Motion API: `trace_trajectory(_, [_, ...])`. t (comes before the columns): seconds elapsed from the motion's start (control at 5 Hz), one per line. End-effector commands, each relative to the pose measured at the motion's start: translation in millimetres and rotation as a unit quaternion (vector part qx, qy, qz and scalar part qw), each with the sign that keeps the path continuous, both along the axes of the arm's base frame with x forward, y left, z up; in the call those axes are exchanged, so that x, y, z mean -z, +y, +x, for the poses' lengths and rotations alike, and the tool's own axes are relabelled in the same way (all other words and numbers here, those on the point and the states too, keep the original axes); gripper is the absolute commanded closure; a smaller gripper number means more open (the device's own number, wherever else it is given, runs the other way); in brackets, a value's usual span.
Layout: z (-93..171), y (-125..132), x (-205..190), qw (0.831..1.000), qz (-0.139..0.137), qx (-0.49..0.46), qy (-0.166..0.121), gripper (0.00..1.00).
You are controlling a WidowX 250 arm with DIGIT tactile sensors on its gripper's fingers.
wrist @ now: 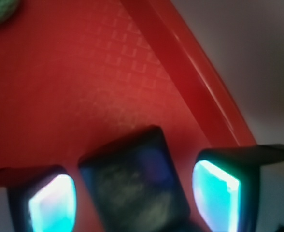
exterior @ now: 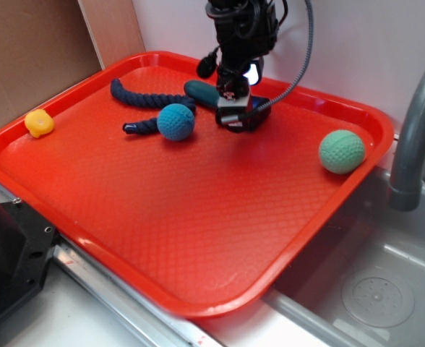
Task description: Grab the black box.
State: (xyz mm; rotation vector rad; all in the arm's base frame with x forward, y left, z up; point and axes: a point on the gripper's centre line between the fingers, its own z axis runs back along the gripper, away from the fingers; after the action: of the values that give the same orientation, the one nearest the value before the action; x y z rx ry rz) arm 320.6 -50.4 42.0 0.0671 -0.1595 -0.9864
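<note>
At the near edge of the exterior view a dark metal frame (exterior: pixel 14 253) sits low at the left, and a grey sink basin (exterior: pixel 364 289) with one curved grey faucet (exterior: pixel 415 137) fills the lower right. Between them lies one large red plastic tray (exterior: pixel 162 217) with a diamond-textured floor, and everything else rests in it or on its rim. One small yellow rounded toy (exterior: pixel 38 123) sits on the tray's left rim. There are two knitted balls: a blue knitted ball (exterior: pixel 175 121) near the middle, touching one dark navy rope (exterior: pixel 144 101) that curls behind it, and a pale green knitted ball (exterior: pixel 341 151) well apart at the right. Just past the blue ball, the black robot gripper (exterior: pixel 235 116) stands over the small matte black box with rounded corners (exterior: pixel 253 116), which is mostly hidden by the fingers in this view. The blurred wrist view shows the box (wrist: pixel 134 186) between two glowing finger pads (wrist: pixel 52 203), gaps visible on both sides, so the claw is released around it, not yet clenched. One dark teal oval capsule (exterior: pixel 200 92) lies behind the gripper, partly covered by it.
</note>
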Motion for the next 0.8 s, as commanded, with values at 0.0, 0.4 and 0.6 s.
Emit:
trace_trajectory(0.0, [0,-1,-9,1.000,-0.018,0.002,-0.007,0.00])
trace_trajectory(0.4, [-13,3,5,0.999,-0.035,-0.002,0.026,0.00])
trace_trajectory(0.6, [-16,-9,11,0.998,-0.039,0.016,0.047,0.00])
